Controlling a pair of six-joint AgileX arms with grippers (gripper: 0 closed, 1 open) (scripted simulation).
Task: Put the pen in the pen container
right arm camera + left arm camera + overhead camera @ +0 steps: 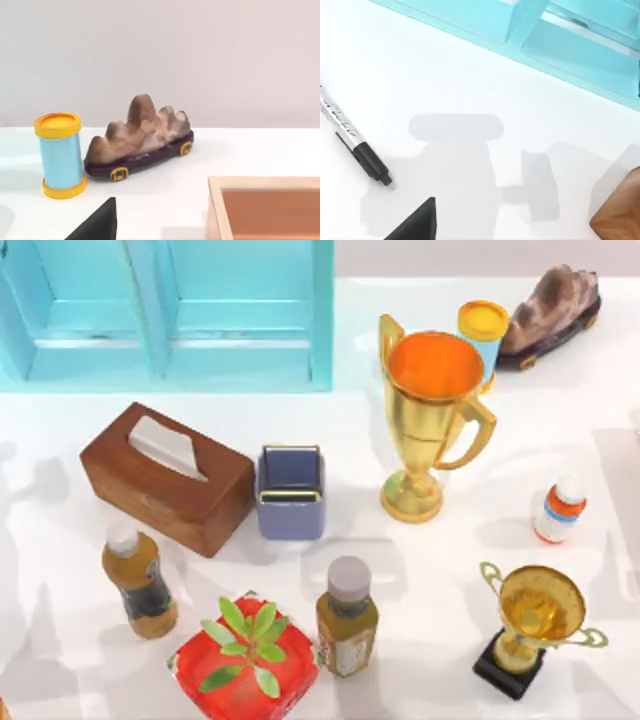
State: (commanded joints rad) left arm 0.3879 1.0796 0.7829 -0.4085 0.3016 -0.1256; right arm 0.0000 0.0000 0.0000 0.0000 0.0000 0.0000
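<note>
Presently, the pen container (290, 492) stands upright on the white table (450, 560), just beside the wooden tissue box (166, 478) and left of the large gold trophy (428, 420). The pen (355, 145) lies flat on bare table in the left wrist view, near the turquoise cabinet (560, 40). Whether either arm's jaws are spread or pressed together, I cannot tell.

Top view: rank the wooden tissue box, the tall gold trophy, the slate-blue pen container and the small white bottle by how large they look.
1. wooden tissue box and tall gold trophy: look alike, not ranked
2. pen container
3. small white bottle
</note>
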